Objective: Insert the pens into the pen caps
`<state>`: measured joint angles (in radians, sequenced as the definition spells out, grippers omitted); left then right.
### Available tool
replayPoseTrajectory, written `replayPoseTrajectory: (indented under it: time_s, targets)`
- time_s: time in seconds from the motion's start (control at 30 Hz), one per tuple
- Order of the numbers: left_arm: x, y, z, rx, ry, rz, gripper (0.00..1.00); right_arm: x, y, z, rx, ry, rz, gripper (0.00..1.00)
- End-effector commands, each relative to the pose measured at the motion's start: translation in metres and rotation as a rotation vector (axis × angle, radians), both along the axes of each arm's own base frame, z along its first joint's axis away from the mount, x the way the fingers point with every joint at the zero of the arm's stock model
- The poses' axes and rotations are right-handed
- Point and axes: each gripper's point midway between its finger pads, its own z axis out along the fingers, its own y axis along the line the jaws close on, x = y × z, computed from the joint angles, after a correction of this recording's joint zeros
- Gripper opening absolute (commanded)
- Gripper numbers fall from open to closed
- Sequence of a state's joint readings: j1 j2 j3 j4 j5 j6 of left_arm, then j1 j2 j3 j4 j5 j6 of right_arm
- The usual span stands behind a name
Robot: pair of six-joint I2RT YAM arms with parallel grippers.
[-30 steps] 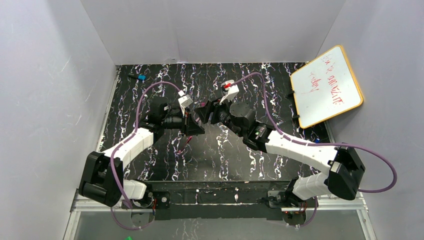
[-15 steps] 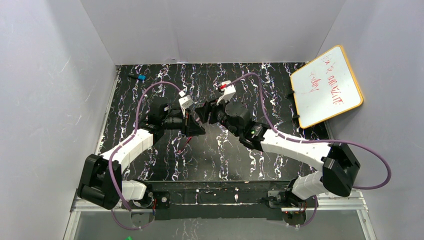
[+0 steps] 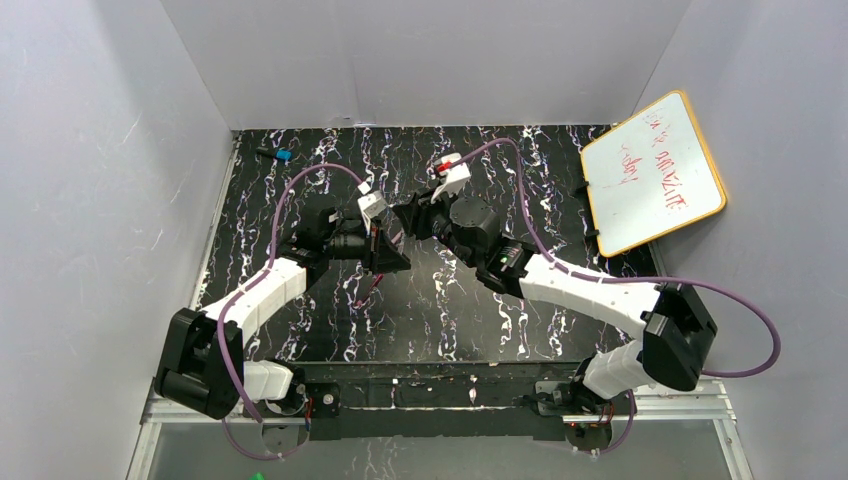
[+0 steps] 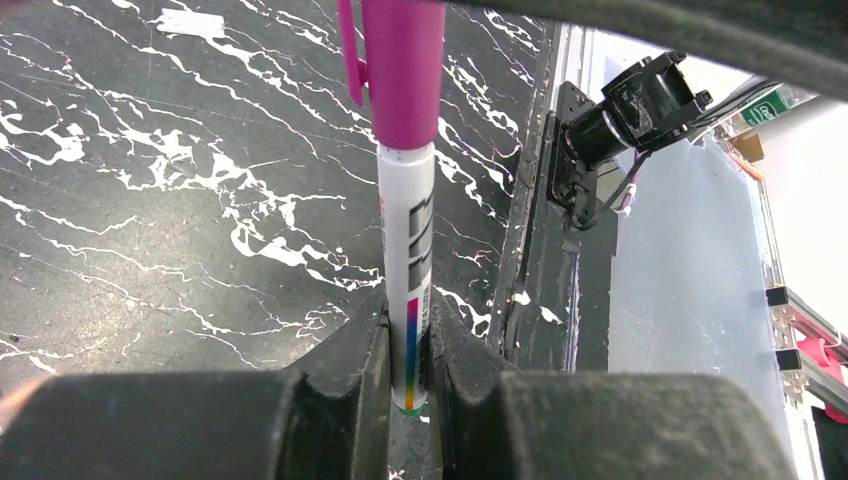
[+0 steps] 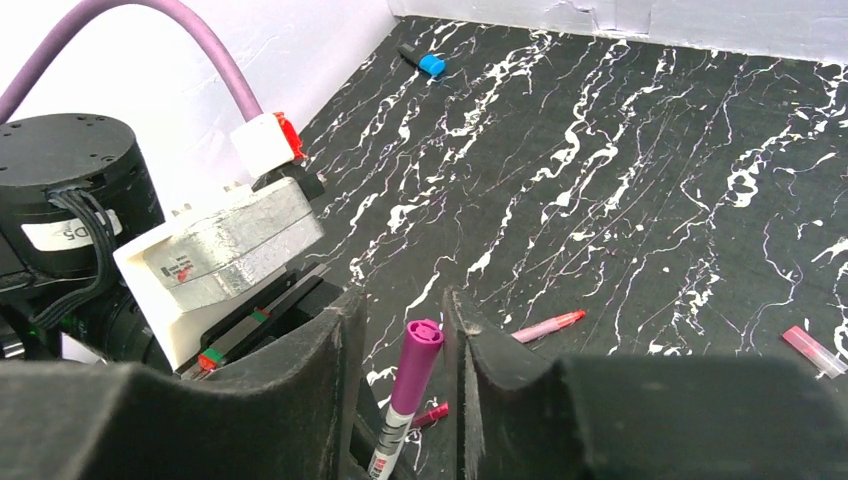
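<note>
1. A reddish pen (image 3: pixel 368 290) lies loose on the tabletop (image 3: pixel 450 320), nearer the grippers than the arm bases.
2. The left fingers (image 4: pixel 368 350) are clamped tight on the barrel of a white pen (image 4: pixel 408 250), which is held clear of the tabletop.
3. A magenta cap (image 5: pixel 418 360) sits on that pen's far end, between the right fingers (image 5: pixel 470 340); these stand slightly apart, with a gap showing on one side.
4. A blue-and-black item (image 3: pixel 280 155) lies at the far left edge.

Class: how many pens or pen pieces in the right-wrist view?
4: a capped pen in the left gripper; on the table, one pink, one red, one at the right edge. Others may be hidden.
</note>
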<state>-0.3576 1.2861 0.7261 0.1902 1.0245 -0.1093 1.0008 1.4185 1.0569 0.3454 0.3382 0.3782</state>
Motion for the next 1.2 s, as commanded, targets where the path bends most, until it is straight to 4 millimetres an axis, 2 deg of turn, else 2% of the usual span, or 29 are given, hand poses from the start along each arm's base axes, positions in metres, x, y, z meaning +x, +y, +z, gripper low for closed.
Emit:
replayPoseTrajectory:
  time_s: [0.0, 0.27, 0.33, 0.43, 0.63, 0.7, 1.17]
  targets:
    - [-0.007, 0.001, 0.002, 0.003, -0.016, -0.013, 0.00, 0.003, 0.009, 0.028, 0.060, -0.053, 0.010, 0.40]
    - [-0.003, 0.002, 0.003, 0.013, -0.032, 0.000, 0.00, 0.000, 0.011, 0.016, 0.047, -0.024, 0.028, 0.30]
    - [0.001, 0.002, 0.006, 0.018, -0.053, 0.013, 0.00, -0.001, 0.015, 0.007, 0.023, 0.001, 0.041, 0.12]
    - [0.010, 0.000, 0.018, 0.017, -0.095, 0.026, 0.00, -0.003, 0.017, -0.004, 0.006, 0.030, 0.053, 0.02]
    - [0.034, -0.008, 0.053, -0.009, -0.159, 0.030, 0.00, -0.009, 0.019, -0.019, -0.021, 0.070, 0.083, 0.01]
    - [0.037, -0.009, 0.058, -0.011, -0.172, 0.033, 0.00, -0.010, 0.020, -0.024, -0.027, 0.081, 0.089, 0.01]
    - [0.054, -0.010, 0.070, 0.009, -0.207, 0.076, 0.00, -0.026, 0.025, -0.040, -0.033, 0.152, 0.156, 0.01]
